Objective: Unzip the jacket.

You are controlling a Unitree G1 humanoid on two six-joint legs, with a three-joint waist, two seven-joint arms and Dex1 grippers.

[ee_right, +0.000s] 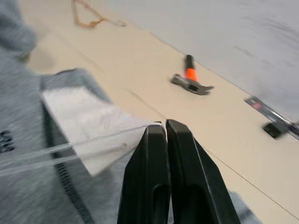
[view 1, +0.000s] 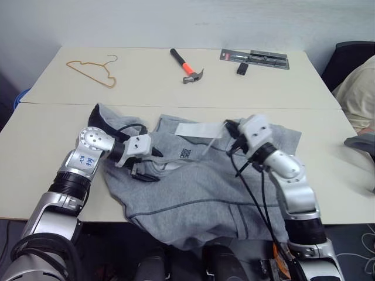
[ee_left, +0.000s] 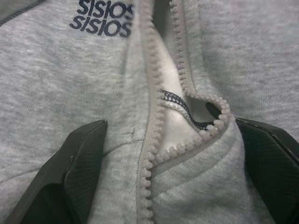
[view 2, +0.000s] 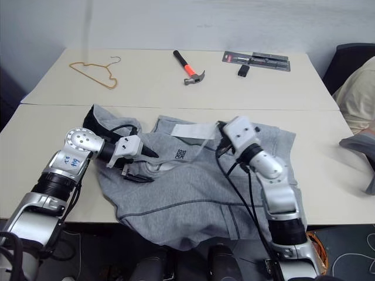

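Jacket (view 1: 199, 193) is lying partly unzipped on the desk (view 1: 53, 134).
Left hand (ee_left: 170, 154) is straddling the zipper (ee_left: 149, 140), released; right hand (ee_right: 166, 127) is pulling clenched, grasping the thin strand of the white tag.

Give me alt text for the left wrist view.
Close-up of a grey jacket whose zip lies parted, white lining showing between the teeth. Two black fingers stand wide apart on either side of it.

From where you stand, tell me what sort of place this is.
Probably an office or lab room set up for testing: two plain tables pushed together, with a jacket, a hammer and a wire hanger laid out.
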